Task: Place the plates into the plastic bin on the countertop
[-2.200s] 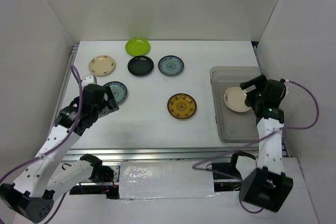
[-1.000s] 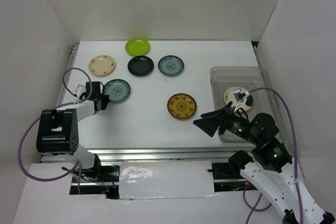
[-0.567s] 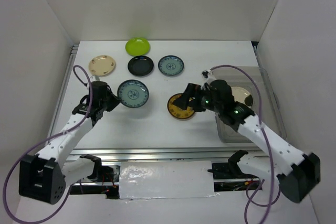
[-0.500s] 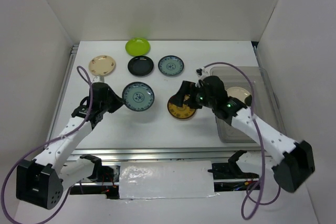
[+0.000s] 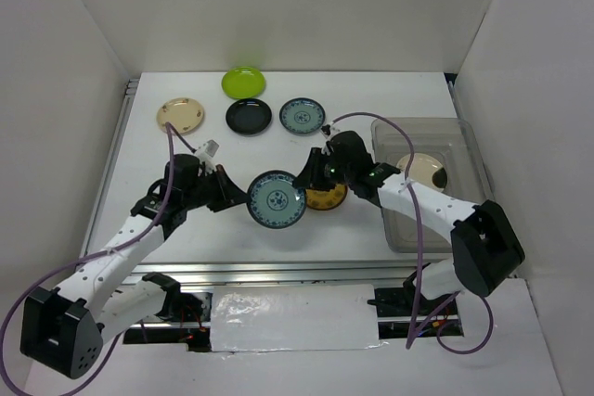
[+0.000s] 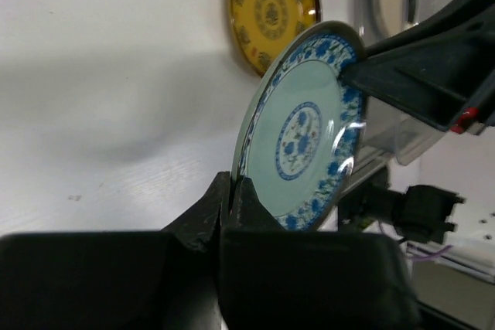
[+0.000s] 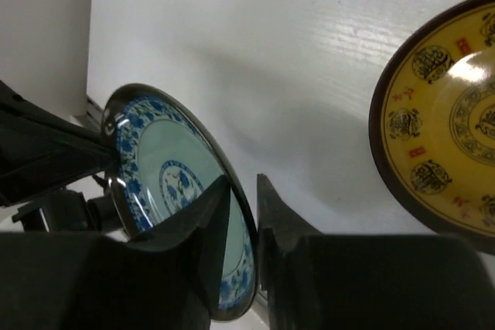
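Note:
A blue-grey patterned plate point(image 5: 277, 199) point(image 6: 305, 133) point(image 7: 166, 175) hangs on edge over the countertop point(image 5: 371, 90), between both arms. My left gripper point(image 5: 237, 194) point(image 6: 230, 191) is shut on its near rim. From the other side my right gripper point(image 5: 308, 178) point(image 7: 241, 187) straddles the opposite rim, its jaws narrowed with a sliver of gap showing. The amber-brown plate point(image 5: 327, 198) point(image 7: 448, 144) lies just under the right gripper. A cream plate point(image 5: 422, 171) lies in the clear plastic bin point(image 5: 394, 238) at the right.
At the back of the countertop lie a lime green plate point(image 5: 243, 82), a black plate point(image 5: 249, 116), a second blue-grey patterned plate point(image 5: 303, 115) and a cream plate point(image 5: 180, 115). White walls close in both sides and the back.
The left arm lifted the blue-grey plate and carried it rightward to the middle. The right arm swung left out of the bin, and its jaws have narrowed around the plate's far rim.

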Controlling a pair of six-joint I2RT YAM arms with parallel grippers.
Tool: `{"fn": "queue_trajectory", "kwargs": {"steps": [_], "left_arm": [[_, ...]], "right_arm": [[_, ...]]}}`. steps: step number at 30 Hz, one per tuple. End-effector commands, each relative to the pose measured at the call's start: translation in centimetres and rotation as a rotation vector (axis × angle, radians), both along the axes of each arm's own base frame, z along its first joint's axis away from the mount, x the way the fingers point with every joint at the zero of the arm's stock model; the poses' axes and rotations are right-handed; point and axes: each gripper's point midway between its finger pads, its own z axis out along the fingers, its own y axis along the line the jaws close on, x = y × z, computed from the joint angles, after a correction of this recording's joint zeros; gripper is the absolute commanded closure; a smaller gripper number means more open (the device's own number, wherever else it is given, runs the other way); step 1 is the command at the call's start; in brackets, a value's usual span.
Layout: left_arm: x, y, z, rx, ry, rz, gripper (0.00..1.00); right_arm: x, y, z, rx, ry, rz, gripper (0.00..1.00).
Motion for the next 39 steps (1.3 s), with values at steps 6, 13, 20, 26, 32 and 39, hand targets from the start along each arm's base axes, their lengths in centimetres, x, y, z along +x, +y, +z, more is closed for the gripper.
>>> {"fn": "queue_trajectory", "kwargs": {"steps": [6,13,20,26,32,39], "left_arm": [[1.9,-1.4,2.3,-0.03,-0.058,-0.033,0.8],[3.3,4.1,2.1,0.178,0.013,0.369,0.01],[2.1,1.2,0.9,0.182,-0.03,0.274,0.01],[2.2,-5.8,-0.4,0.291,-0.033,0.052,0.01],[2.7,-9.0,-2.0,0.319,-0.014,0.005,0.01],[4.9,-11.3,-4.9,0.328,0.04,-0.01,0.01]], "right_arm": [[-1.0,-0.3,4.4,0.163,-0.089,0.006,1.0],[1.7,-17.4,6.2,-0.011,-0.131,-0.615,1.0],[0.3,-36.9,3.5,-0.075,-0.083,-1.346,1.0],[1.2,-42.5,0.2,-0.022,0.02,-1.469,1.0],[2.9,-42.0,-3.1,-0.011,0.102,-1.404,1.0],[3.7,-40.9,-3.1,-0.034,0.112,-1.355,0.06]]}}
